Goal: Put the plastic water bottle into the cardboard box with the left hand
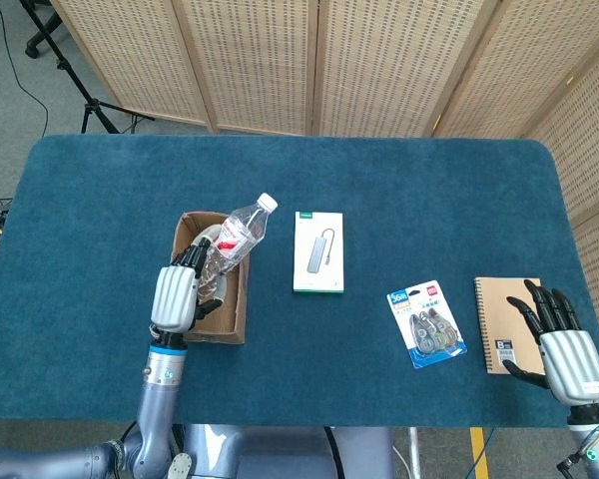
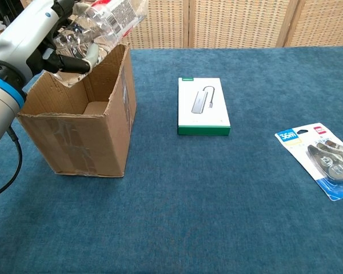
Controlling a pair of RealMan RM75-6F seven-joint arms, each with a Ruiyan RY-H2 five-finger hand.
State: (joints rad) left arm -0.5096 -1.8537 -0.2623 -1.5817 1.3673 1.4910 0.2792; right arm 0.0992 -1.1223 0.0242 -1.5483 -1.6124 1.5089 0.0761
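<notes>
My left hand (image 1: pixel 177 295) (image 2: pixel 31 43) grips a clear plastic water bottle (image 1: pixel 236 232) (image 2: pixel 100 21) with a red-and-white label and a white cap. The bottle is tilted, cap pointing up and to the right, and hangs over the open top of the brown cardboard box (image 1: pixel 239 299) (image 2: pixel 80 137). The box stands upright on the blue table left of centre, and its inside shows bare in the chest view. My right hand (image 1: pixel 561 344) hovers open above the table's near right corner, fingers spread, holding nothing.
A white-and-green boxed USB hub (image 1: pixel 318 250) (image 2: pixel 203 106) lies right of the cardboard box. A blue pack of correction tapes (image 1: pixel 426 322) (image 2: pixel 323 159) and a brown spiral notebook (image 1: pixel 499 311) lie further right. Wicker screens stand behind the table.
</notes>
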